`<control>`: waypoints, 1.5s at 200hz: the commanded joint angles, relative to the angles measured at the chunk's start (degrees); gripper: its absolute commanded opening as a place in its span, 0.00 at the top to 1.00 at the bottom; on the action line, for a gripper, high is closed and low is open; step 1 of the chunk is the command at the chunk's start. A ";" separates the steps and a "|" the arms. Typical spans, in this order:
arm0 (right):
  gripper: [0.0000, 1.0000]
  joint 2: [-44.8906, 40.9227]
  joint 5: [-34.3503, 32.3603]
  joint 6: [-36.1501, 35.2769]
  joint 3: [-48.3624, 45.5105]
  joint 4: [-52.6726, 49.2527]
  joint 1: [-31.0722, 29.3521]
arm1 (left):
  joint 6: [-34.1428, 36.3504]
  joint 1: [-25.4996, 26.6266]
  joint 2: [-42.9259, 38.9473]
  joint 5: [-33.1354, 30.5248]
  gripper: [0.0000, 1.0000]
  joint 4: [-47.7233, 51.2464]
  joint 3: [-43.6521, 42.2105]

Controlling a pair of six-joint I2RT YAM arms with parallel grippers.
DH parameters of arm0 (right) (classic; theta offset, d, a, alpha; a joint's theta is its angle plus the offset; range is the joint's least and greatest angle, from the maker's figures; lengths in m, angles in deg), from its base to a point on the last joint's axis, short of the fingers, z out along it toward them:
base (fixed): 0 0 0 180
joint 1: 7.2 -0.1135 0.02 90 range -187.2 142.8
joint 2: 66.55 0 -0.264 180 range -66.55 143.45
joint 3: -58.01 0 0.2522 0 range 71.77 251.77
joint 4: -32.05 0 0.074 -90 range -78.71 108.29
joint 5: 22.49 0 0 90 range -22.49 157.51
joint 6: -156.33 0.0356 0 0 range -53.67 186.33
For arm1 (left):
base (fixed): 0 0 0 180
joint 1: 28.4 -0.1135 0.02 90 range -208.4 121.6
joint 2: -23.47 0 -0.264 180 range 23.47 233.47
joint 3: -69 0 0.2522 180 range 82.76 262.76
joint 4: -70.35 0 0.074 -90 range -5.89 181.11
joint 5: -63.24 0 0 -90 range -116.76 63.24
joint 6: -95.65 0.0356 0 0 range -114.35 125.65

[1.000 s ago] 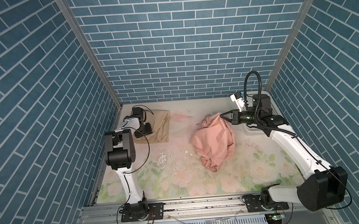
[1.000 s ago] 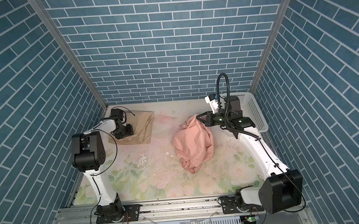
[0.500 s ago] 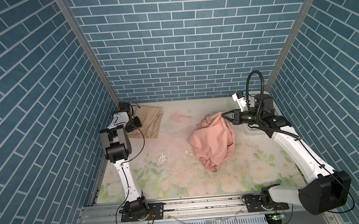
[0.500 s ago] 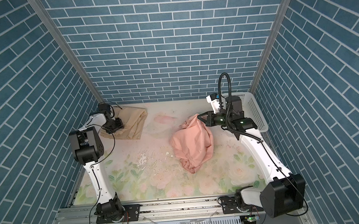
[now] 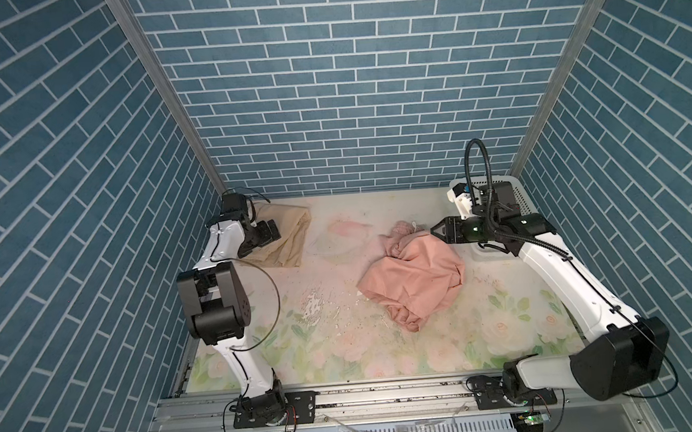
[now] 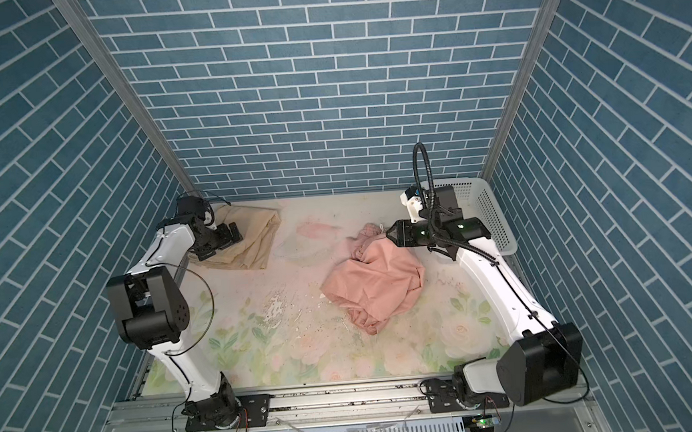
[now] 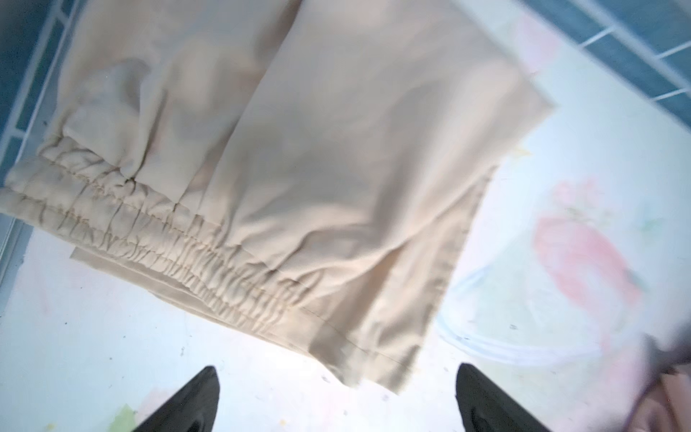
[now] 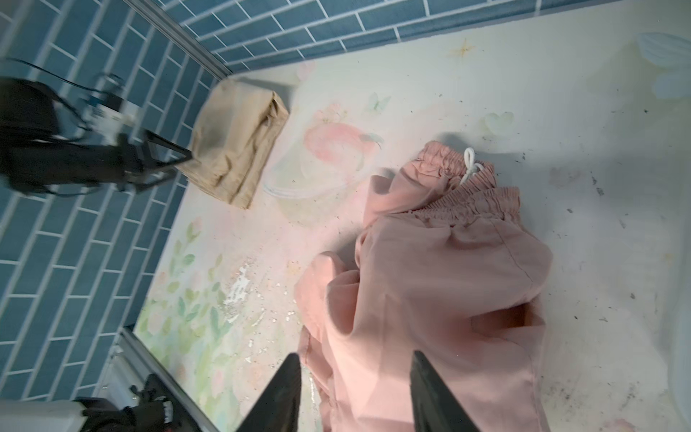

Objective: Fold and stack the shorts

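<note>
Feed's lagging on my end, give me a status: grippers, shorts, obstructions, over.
Left gripper open at folded beige shorts, far left. Right gripper open at crumpled pink shorts, mid-table, not stacked. White basket behind right arm, clear of both.

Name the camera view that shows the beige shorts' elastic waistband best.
Left wrist view: the beige shorts fill it, waistband gathers clear. The right wrist view shows them small and folded; in both top views the left arm partly hides them.

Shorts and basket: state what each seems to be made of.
Beige shorts: thin matte cloth, likely woven; soft creases, gathered waist. Pink shorts: similar matte cloth, rumpled in loose folds, with white cord drawstring. Basket: probably rigid white plastic, perforated walls.
</note>
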 commanded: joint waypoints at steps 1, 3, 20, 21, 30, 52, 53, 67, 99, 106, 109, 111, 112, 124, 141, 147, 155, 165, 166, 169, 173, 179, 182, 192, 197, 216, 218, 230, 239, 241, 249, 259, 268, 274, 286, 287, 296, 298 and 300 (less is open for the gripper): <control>0.42 3.06 -12.05 -1.19 1.89 -6.16 -1.86 | -2.93 1.80 -9.74 5.20 0.00 -0.82 -6.90; 0.41 3.16 -12.52 -1.07 1.80 -6.04 -1.85 | -3.30 1.88 -10.76 5.59 0.00 -1.13 -7.68; 0.37 5.09 -15.58 -0.97 2.51 -5.93 -2.19 | -4.87 3.24 -19.01 8.06 0.00 -1.95 -13.95; 0.37 5.30 -15.67 -1.04 2.54 -5.99 -2.25 | -4.91 3.34 -19.21 8.08 0.00 -1.96 -14.22; 0.35 7.28 -16.27 -1.77 3.30 -6.10 -2.84 | -5.21 4.38 -23.45 9.20 0.00 -1.29 -16.85; 0.41 12.90 -14.47 -2.26 4.03 -4.78 -5.25 | -6.70 6.44 -32.79 11.78 0.00 0.98 -23.23; 0.43 13.11 -14.37 -2.26 4.00 -4.59 -5.45 | -6.79 6.47 -33.18 11.96 0.00 1.00 -23.52; 0.70 16.21 -9.73 -2.55 5.19 -2.65 -8.64 | -7.31 6.59 -39.33 13.47 0.00 2.98 -26.58; 1.00 19.10 -0.82 -3.78 8.47 4.23 -22.34 | -3.39 6.51 -47.21 4.15 0.00 14.12 -25.97; 1.00 19.32 0.68 -3.99 8.56 5.50 -24.63 | -2.71 6.53 -47.48 2.65 0.00 15.70 -25.55; 1.00 19.31 1.52 -4.13 8.53 6.19 -25.50 | -2.55 6.44 -47.58 2.31 0.00 16.09 -25.43; 0.99 19.30 2.19 -4.22 8.45 6.65 -26.08 | -2.44 6.47 -47.68 2.17 0.00 16.26 -25.36; 0.98 19.26 2.53 -4.25 8.45 6.93 -26.32 | -2.42 6.45 -47.70 2.14 0.00 16.33 -25.33; 0.72 18.63 5.20 -4.39 7.74 9.54 -28.52 | -2.63 6.53 -48.17 2.84 0.00 15.68 -25.65; 0.52 15.28 8.55 -3.09 5.38 13.25 -28.60 | -3.10 6.51 -48.42 7.04 0.00 11.87 -26.94; 0.47 13.37 8.47 -2.77 4.32 13.96 -28.14 | -3.21 6.55 -48.21 8.68 0.00 10.70 -27.29; 0.42 10.72 8.08 -2.25 3.09 14.84 -27.17 | -3.29 6.56 -47.99 10.60 0.00 9.50 -27.73; 0.39 7.72 7.41 -1.17 1.70 15.30 -24.85 | -3.36 6.60 -47.79 12.30 0.00 8.57 -28.31; 0.38 7.45 7.25 -1.06 1.61 15.30 -24.61 | -3.36 6.60 -47.75 12.40 0.00 8.49 -28.35; 0.37 6.65 6.70 -0.70 1.24 15.30 -23.85 | -3.33 6.61 -47.78 12.68 0.00 8.38 -28.52; 0.35 5.77 5.87 -0.25 0.75 15.10 -22.53 | -3.43 6.68 -47.80 12.84 0.00 8.26 -28.76; 0.34 4.77 4.85 0.42 0.05 14.71 -20.14 | -3.47 6.69 -48.13 13.10 0.00 8.16 -29.20; 0.34 4.39 4.37 0.83 -0.24 14.42 -18.79 | -3.46 6.77 -48.31 13.44 0.00 8.08 -29.43; 0.32 3.48 2.38 2.46 -1.49 13.39 -14.11 | -3.65 6.84 -48.94 13.98 0.00 7.76 -30.23; 0.30 3.40 1.51 2.89 -2.19 12.74 -11.85 | -3.82 7.02 -49.41 14.14 0.00 7.50 -30.67; 0.29 4.81 -1.40 1.87 -4.07 10.48 -5.19 | -4.34 7.55 -51.45 14.99 0.00 6.83 -32.24; 0.29 5.07 -1.66 1.92 -4.28 10.49 -4.55 | -4.36 7.61 -51.59 15.07 0.00 6.89 -32.36; 0.28 6.86 -0.01 2.68 -6.11 12.59 -0.58 | -4.71 7.83 -52.90 15.13 0.00 7.35 -33.07; 0.27 8.71 2.44 3.99 -7.83 15.70 1.99 | -4.99 8.00 -54.06 15.34 0.00 7.44 -33.89; 0.27 9.07 2.99 4.27 -8.10 16.50 2.52 | -5.07 8.05 -54.31 15.42 0.00 7.44 -34.09; 0.25 11.69 4.87 4.78 -8.46 18.00 3.92 | -5.46 8.09 -55.29 15.82 0.00 7.36 -35.02; 0.24 14.73 7.03 4.24 -8.13 19.33 4.11 | -5.93 8.18 -56.42 16.82 0.00 7.08 -36.19; 0.23 16.64 10.40 4.81 -8.81 22.57 3.86 | -6.24 8.25 -57.07 17.53 0.00 7.09 -37.16; 0.23 17.49 12.62 5.99 -9.77 25.65 3.72 | -6.30 8.27 -57.40 17.67 0.00 7.33 -37.54; 0.23 19.16 13.69 8.64 -11.36 30.18 3.54 | -6.56 8.27 -58.14 17.61 0.00 7.65 -38.28; 0.23 19.32 13.73 8.73 -11.38 30.39 3.51 | -6.54 8.27 -58.20 17.64 0.00 7.68 -38.34; 0.23 21.10 13.70 8.90 -11.30 30.93 3.35 | -6.62 8.27 -58.49 17.67 0.00 7.95 -38.52; 0.23 21.49 13.45 8.90 -11.32 30.99 3.22 | -6.62 8.27 -58.56 17.68 0.00 8.01 -38.57; 0.23 21.85 13.21 8.90 -11.28 31.02 3.18 | -6.57 8.27 -58.60 17.68 0.00 8.05 -38.56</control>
